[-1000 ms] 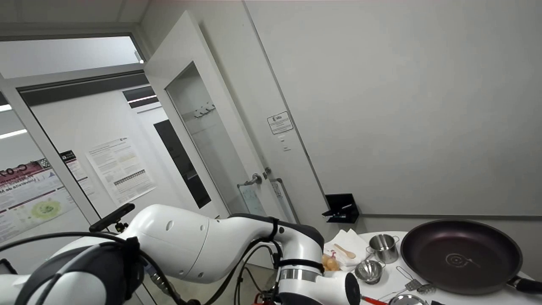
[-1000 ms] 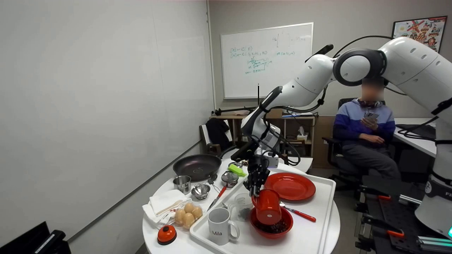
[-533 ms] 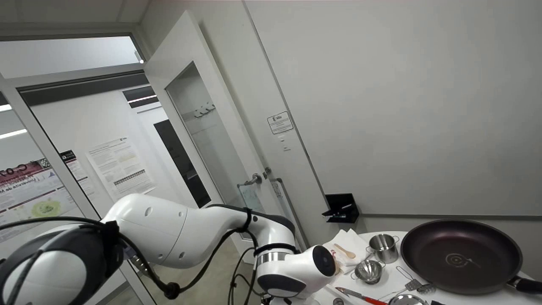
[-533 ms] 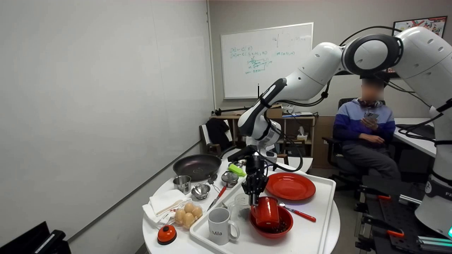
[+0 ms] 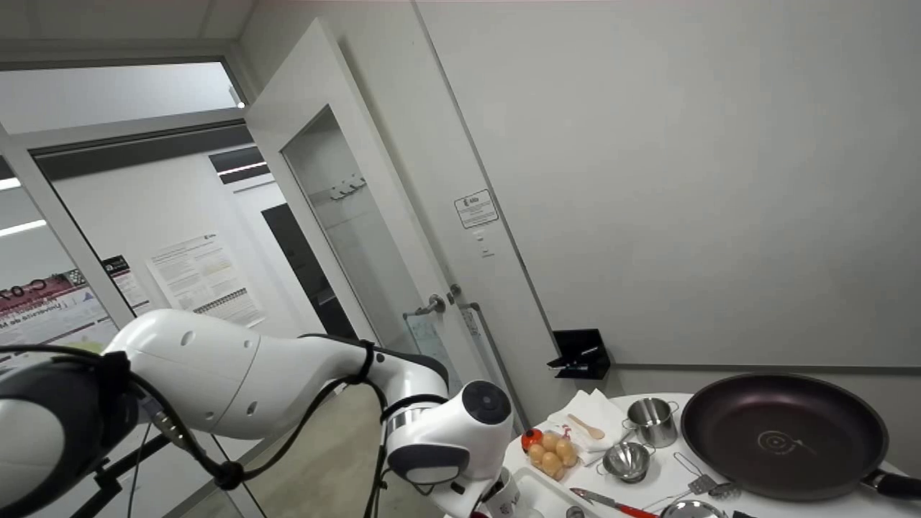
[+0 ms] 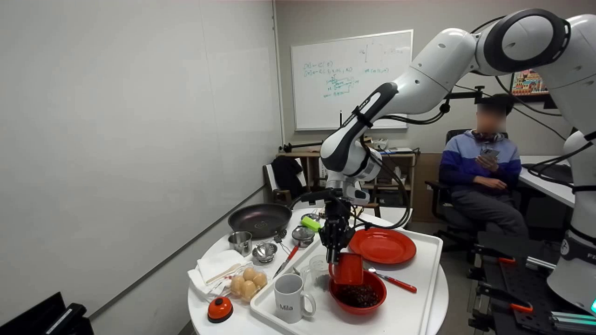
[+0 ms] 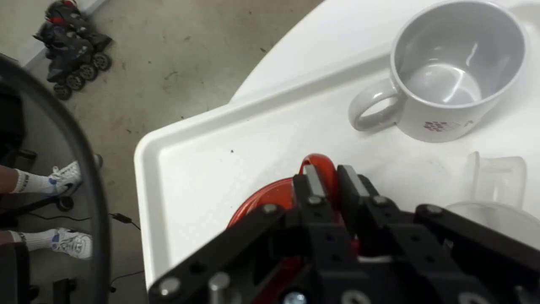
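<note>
clearly, the gripper (image 7: pixel 332 181) pinches the red mug (image 6: pixel 350 270) by its handle (image 7: pixel 321 162) over the red bowl (image 6: pixel 358 310), which holds dark bits (image 6: pixel 357 296) and sits on a tray (image 6: pixel 402 304).

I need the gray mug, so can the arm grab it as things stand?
Probably not: the gripper is closed on the handle of the red mug. Otherwise the way looks free: in the wrist view, nothing stands between the gripper and the gray mug.
</note>
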Controlling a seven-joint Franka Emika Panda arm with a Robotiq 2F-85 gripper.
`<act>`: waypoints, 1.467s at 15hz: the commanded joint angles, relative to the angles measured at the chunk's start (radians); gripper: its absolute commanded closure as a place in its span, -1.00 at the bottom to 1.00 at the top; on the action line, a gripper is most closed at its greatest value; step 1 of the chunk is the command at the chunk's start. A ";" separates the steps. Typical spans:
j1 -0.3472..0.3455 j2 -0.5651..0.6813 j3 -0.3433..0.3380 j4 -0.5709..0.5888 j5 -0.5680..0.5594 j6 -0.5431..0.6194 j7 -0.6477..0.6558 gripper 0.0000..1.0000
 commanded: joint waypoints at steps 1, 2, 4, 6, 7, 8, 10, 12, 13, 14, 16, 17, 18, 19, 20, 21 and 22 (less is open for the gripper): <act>0.031 -0.079 0.008 -0.091 -0.080 0.207 0.124 0.83; 0.036 -0.083 0.007 -0.100 -0.104 0.255 0.164 0.84; 0.048 -0.083 0.002 -0.117 -0.149 0.361 0.258 0.84; 0.058 -0.070 -0.009 -0.126 -0.204 0.454 0.362 0.84; 0.067 -0.062 -0.020 -0.132 -0.244 0.493 0.424 0.84; 0.076 -0.056 -0.034 -0.137 -0.286 0.525 0.492 0.84; 0.096 -0.045 -0.071 -0.146 -0.393 0.552 0.632 0.84; 0.176 -0.032 -0.171 -0.145 -0.469 0.546 0.757 0.84; 0.144 -0.030 -0.152 -0.146 -0.552 0.549 0.842 0.84; 0.152 -0.024 -0.166 -0.140 -0.594 0.543 0.896 0.84; 0.149 -0.002 -0.180 -0.111 -0.653 0.537 1.014 0.84; 0.143 0.008 -0.182 -0.095 -0.675 0.524 1.066 0.84; 0.120 0.017 -0.166 -0.075 -0.680 0.509 1.089 0.84; 0.116 0.030 -0.169 -0.059 -0.690 0.511 1.132 0.84; 0.094 0.036 -0.148 -0.043 -0.685 0.508 1.140 0.84; 0.080 0.048 -0.136 -0.025 -0.677 0.518 1.157 0.84; 0.073 0.062 -0.132 -0.005 -0.675 0.520 1.180 0.84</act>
